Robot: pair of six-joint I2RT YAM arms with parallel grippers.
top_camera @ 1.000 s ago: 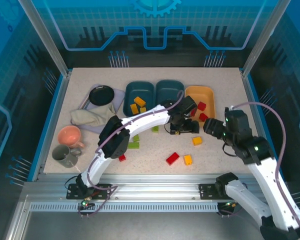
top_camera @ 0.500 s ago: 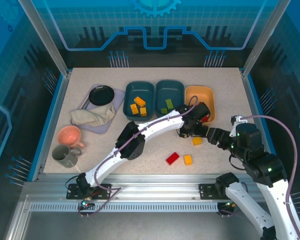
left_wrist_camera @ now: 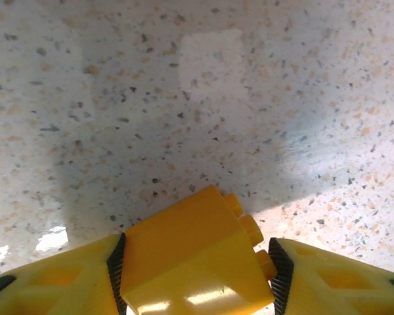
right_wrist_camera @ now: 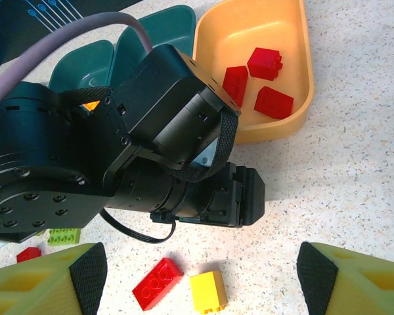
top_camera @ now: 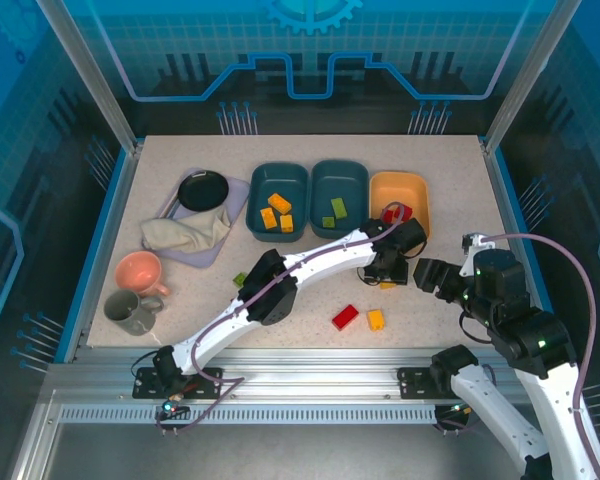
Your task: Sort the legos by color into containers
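Yellow brick [left_wrist_camera: 190, 262]: low down, at the speckled worktop [left_wrist_camera: 184, 98], just off the near edge of the pale orange tray [top_camera: 400, 190]. The left fingers [left_wrist_camera: 59, 285] are closing on it, one pad beside each flank. It sits slightly skewed between them. I cannot tell whether it has left the surface.

Judgement: raise it straight up first. Then carry it high over the tray rims, so the skewed brick is not knocked loose.

Right fingers [right_wrist_camera: 46, 279]: spread wide, holding nothing, close beside the left wrist. They had best hold off.

- Pale orange tray: three red bricks [right_wrist_camera: 262, 79].
- Teal tray touching it [top_camera: 342, 182]: two green bricks [top_camera: 339, 207].
- Teal tray beyond that [top_camera: 280, 182]: three orange-yellow bricks [top_camera: 279, 203], the likely home for this one.

Loose, well short of the orange tray: a red brick [top_camera: 345, 316] and a second yellow one [top_camera: 376, 320].
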